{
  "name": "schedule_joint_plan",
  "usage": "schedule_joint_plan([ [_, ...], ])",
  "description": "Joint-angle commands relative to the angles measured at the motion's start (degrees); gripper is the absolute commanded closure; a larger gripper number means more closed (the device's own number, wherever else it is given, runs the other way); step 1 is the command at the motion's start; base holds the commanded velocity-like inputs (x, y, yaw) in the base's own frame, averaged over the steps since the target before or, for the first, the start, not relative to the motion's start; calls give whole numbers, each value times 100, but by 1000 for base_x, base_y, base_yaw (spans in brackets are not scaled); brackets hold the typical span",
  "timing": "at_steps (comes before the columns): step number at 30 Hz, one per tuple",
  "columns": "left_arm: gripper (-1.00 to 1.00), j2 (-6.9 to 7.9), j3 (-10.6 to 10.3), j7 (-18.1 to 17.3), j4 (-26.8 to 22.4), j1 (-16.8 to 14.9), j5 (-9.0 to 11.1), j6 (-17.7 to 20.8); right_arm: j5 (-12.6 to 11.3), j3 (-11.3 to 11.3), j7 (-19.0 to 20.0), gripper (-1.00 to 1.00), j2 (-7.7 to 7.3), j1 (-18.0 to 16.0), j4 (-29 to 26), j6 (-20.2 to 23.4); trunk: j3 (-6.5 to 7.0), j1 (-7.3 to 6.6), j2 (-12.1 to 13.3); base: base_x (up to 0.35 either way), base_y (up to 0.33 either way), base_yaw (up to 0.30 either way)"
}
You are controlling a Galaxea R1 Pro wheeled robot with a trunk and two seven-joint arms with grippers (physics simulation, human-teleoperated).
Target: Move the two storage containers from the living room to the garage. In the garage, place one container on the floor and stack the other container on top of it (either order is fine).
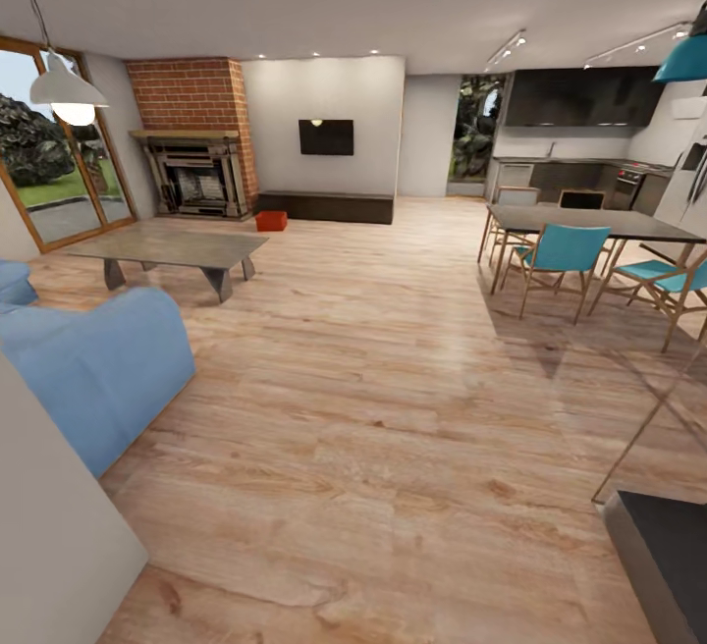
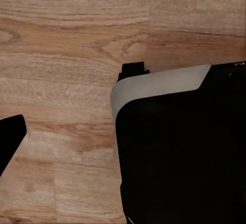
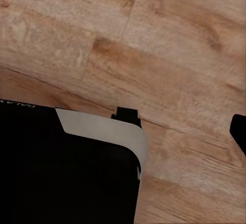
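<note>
Stretched nearest underfoot: pale wood-plank flooring (image 1: 393, 408), running the whole living room. Sat low at the left, a blue sofa (image 1: 93, 369), with a grey low table (image 1: 172, 249) beyond it. Stood farther back, a red-brick fireplace (image 1: 196, 134), a long dark cabinet (image 1: 329, 206) and a black TV (image 1: 326, 136) on the grey wall. Held the right side, a dark dining surface (image 1: 589, 222) with teal chairs (image 1: 560, 256). Rested small on the planks just before the cabinet's left end, one orange-red storage container (image 1: 271, 221), upright. Showed in both wrist views, dark robot body (image 2: 179, 152) over planks; could not tell whether either pincer was spread or pressed together.
</note>
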Motion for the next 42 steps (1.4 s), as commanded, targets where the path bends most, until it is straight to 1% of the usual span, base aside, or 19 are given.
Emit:
schedule_joint_plan([
  [1, -100, -3, -48, 12, 8, -9, 54, 5, 7, -34, 10, -100, -7, -7, 20, -30, -6, 4, -3, 341, 124, 0],
  [20, -100, -3, -50, 12, 7, -7, 50, 3, 2, -34, 3, -100, -19, -9, 18, -30, -6, 4, -3, 341, 119, 0],
  [42, -100, -3, -54, 9, 11, -6, 36, 4, 1, -34, 8, -100, -16, -7, 20, -30, -6, 4, -3, 341, 4, 0],
])
